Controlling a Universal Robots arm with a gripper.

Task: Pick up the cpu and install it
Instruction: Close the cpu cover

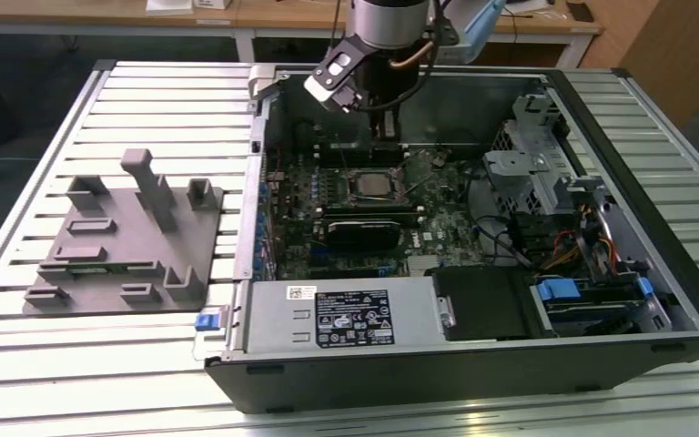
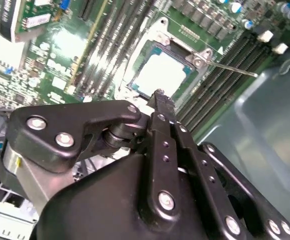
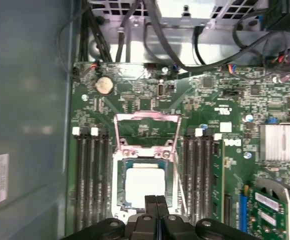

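The gripper point(image 3: 156, 201) has its jaws pressed together, pinching nothing, and hangs over the cpu point(image 3: 144, 184). The cpu lies flat in its socket near the middle of the motherboard point(image 3: 225, 100), beside the folded-open metal plate point(image 3: 146, 131). The open computer case point(image 1: 641, 337) lies on the bench point(image 1: 34, 364), toward the edge on the exterior view's right.

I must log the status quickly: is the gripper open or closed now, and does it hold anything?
Gripper: closed, holding nothing; the cpu lies apart from it, just beyond its tips.
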